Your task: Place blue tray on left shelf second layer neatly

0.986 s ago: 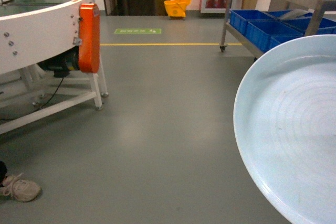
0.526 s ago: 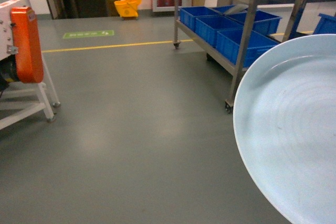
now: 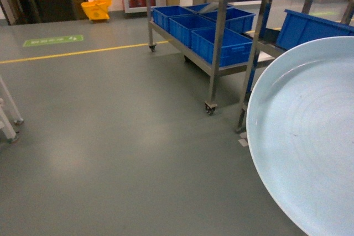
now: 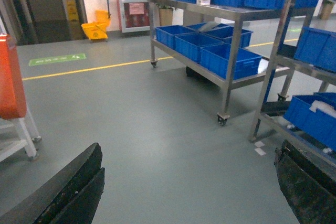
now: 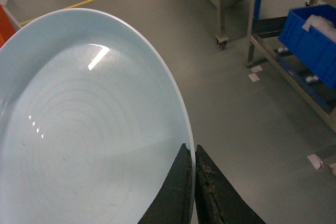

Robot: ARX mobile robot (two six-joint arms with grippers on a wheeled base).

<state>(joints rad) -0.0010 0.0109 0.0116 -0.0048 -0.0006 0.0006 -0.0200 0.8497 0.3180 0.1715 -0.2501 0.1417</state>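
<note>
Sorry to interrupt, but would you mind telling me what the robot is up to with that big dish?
The right gripper is pinched on the rim of the blue tray, carrying it above the grey floor. The left gripper is open and holds nothing. Steel shelves loaded with blue crates stand ahead to the right, apart from the tray, so nothing has been placed on a shelf yet.

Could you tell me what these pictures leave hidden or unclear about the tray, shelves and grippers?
- Tray: cut off by the head view's right and bottom edges.
- Right gripper: absent from head view; wrist view shows fingers pinching the rim.
- Shelf: upper layers cropped.
- Left gripper: only finger edges visible.
</note>
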